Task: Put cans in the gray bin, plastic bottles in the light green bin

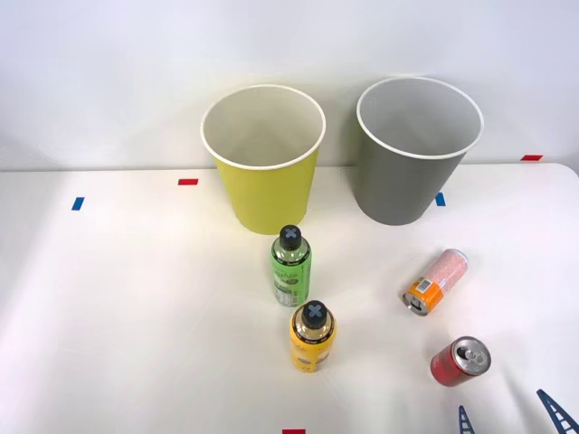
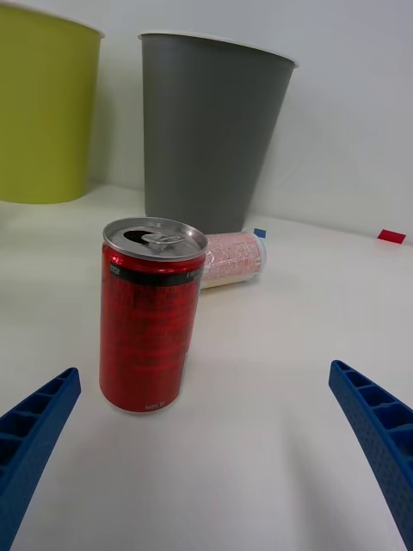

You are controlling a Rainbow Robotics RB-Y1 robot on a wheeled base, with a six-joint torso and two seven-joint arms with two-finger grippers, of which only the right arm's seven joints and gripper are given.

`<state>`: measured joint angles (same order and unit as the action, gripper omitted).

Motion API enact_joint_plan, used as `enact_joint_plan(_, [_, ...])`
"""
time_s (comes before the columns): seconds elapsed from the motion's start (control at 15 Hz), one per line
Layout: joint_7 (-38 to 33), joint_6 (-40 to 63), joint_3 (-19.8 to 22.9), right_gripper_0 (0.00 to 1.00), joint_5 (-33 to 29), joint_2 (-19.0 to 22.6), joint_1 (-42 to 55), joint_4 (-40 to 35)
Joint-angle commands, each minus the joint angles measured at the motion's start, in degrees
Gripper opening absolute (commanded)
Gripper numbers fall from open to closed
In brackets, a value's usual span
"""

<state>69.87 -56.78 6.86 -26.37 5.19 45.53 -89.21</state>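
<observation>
While my right hand (image 2: 206,448) gapes wide, holding nothing: red can (image 2: 151,314), upright near worktop's front edge; likely light, dentable, slick; I'd grip mid-body.

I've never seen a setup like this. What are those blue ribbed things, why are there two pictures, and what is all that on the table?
The blue ribbed pieces are the fingers of the robot's right gripper, open and holding nothing. One camera looks down from above the arms; the other rides on the wrist. On the white table stand a light green bin, a gray bin, two black-capped bottles, green and yellow, and a red can. A pink-white can lies on its side.
</observation>
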Motion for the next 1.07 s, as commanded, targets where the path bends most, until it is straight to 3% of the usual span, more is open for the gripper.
enact_joint_plan(0.07, [0.0, 0.0, 0.0, 1.0, 0.0, 0.0, 0.0, 0.0])
enact_joint_plan(1.07, [0.0, 0.0, 0.0, 1.0, 0.0, 0.0, 0.0, 0.0])
